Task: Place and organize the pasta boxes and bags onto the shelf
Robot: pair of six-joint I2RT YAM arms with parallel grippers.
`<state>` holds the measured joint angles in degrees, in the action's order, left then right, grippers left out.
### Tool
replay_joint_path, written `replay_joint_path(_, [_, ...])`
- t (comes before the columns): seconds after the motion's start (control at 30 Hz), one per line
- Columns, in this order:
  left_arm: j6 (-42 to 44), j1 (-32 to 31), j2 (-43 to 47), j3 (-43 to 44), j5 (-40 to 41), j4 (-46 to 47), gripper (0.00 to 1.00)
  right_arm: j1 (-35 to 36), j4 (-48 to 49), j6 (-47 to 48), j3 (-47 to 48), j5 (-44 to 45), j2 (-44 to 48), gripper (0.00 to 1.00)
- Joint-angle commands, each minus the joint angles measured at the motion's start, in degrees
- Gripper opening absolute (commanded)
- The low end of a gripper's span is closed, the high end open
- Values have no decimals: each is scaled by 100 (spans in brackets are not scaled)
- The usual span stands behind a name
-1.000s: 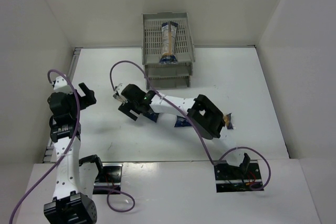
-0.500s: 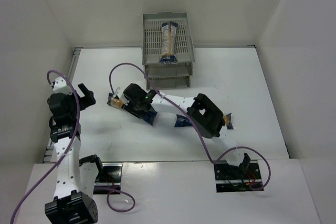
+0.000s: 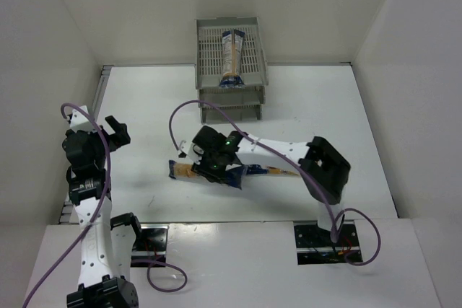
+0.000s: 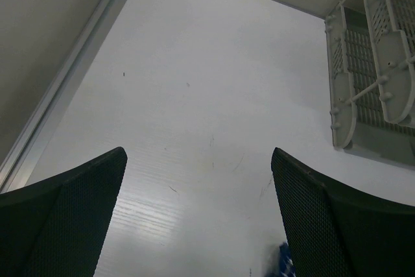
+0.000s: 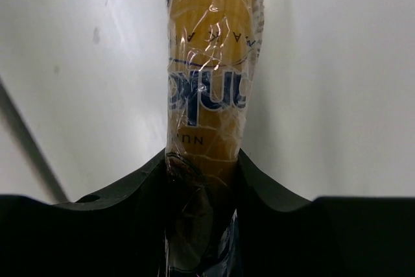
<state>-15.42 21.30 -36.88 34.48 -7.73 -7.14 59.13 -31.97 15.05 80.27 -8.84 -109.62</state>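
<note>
Shelf (image 3: 209, 55): grey, slotted mesh.
Far pack (image 3: 232, 55): tan middle, dark blue ends.
Near pack (image 5: 211, 82): yellow-orange, dark blue lettering.
Table (image 3: 346, 128): white.
Cables (image 3: 177, 113): purple.
Arms (image 3: 274, 148): white and black.

The right arm (image 3: 274, 148) reaches leftward from its base, elbow raised on the right and wrist angled down. The right gripper (image 3: 211, 167) is clamped across a pasta pack (image 3: 182, 171), with both fingers (image 5: 149, 180) pressed against its sides. The left arm (image 3: 94, 229) stands folded upright at the left edge. The left gripper (image 3: 115, 129) points toward the far side, its fingers (image 4: 65, 218) spread wide and holding nothing.
</note>
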Motion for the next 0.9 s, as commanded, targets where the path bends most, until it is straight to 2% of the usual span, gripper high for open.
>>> replay_joint_path(0.0, [-110,-12,146,-20,-71,309,99,46,24,200,-327,-118,1152,0])
replay_joint_path(0.3, [-110,-12,322,-20,-71,362,99,-279,243,-72,-1171,-171,2330,0])
replay_joint_path(0.57, [-110,-12,322,-20,-71,362,99,-1027,691,-757,-1171,-364,3200,0])
replay_joint_path(0.77, [-110,-12,269,-73,-124,362,99,-1027,1578,-1135,-1856,206,4377,0])
replay_joint_path(0.87, [-110,-12,269,-73,-124,362,99,-1027,1896,-1416,-2199,628,4660,0])
